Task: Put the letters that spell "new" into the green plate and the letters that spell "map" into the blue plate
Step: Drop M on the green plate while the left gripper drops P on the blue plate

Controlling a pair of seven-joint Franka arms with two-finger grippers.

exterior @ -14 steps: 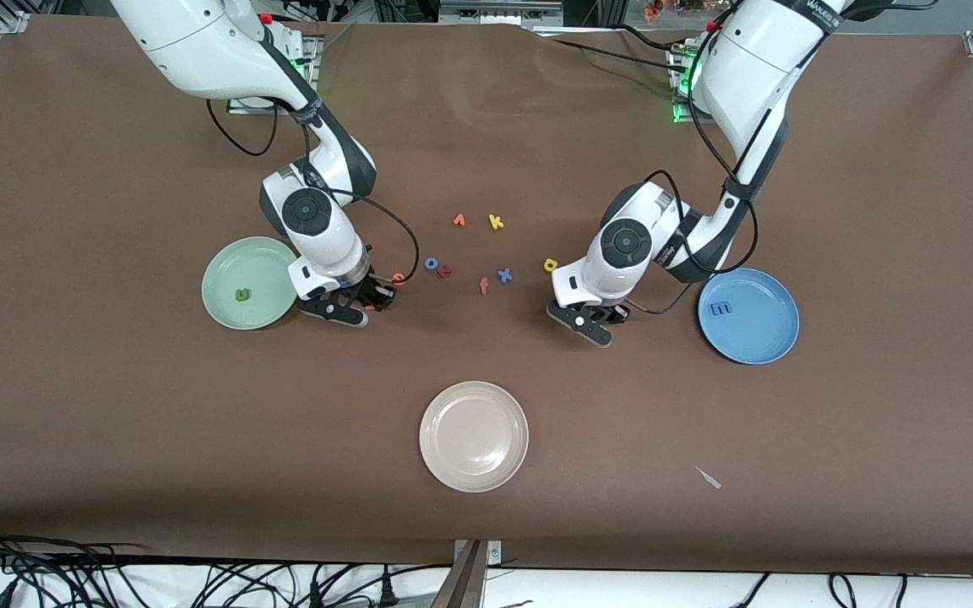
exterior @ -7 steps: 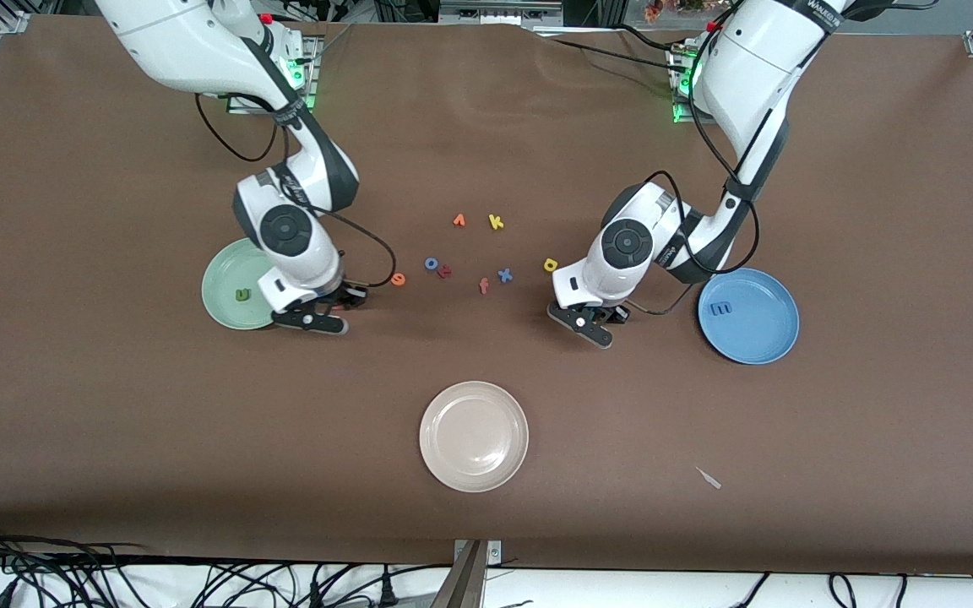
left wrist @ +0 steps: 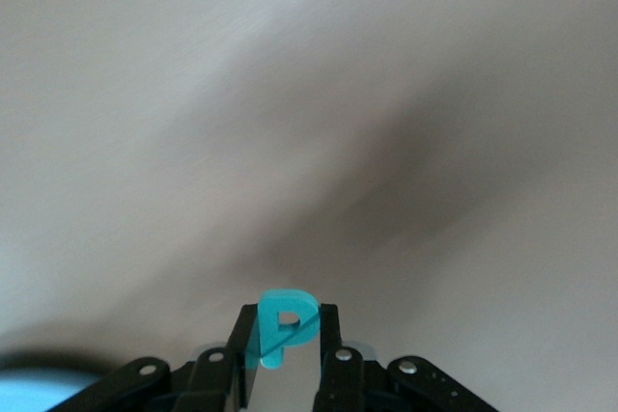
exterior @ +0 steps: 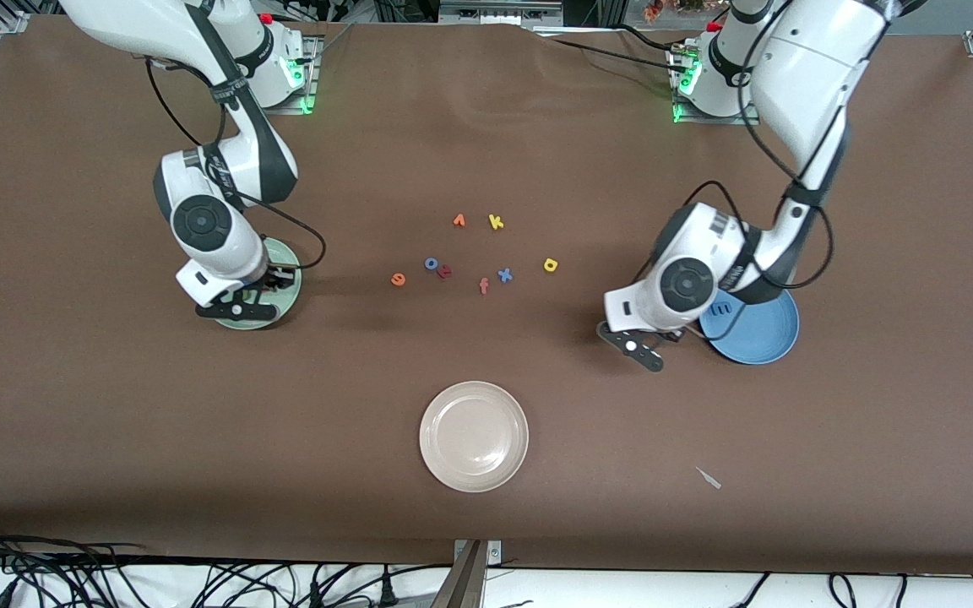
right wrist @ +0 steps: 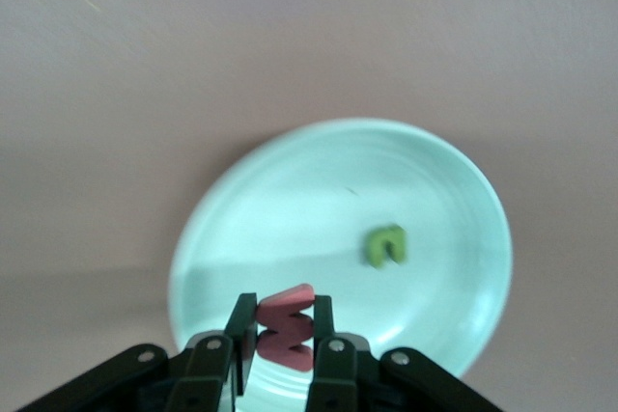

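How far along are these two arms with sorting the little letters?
About a sixth done. Already placed: the green n lies in the green plate, the blue m in the blue plate. In hand: the right gripper holds the red-pink w over the green plate; the left gripper carries the teal p beside the blue plate. Left on the table: eight letters, among them the orange e and the yellow a.

The whole counter (exterior: 486,507) was taken from a high camera facing both arm bases. Each wrist camera was aimed down past its own jaws, close to the surface. The green plate (right wrist: 338,238) was shared by the right wrist view and the front view (exterior: 282,253).
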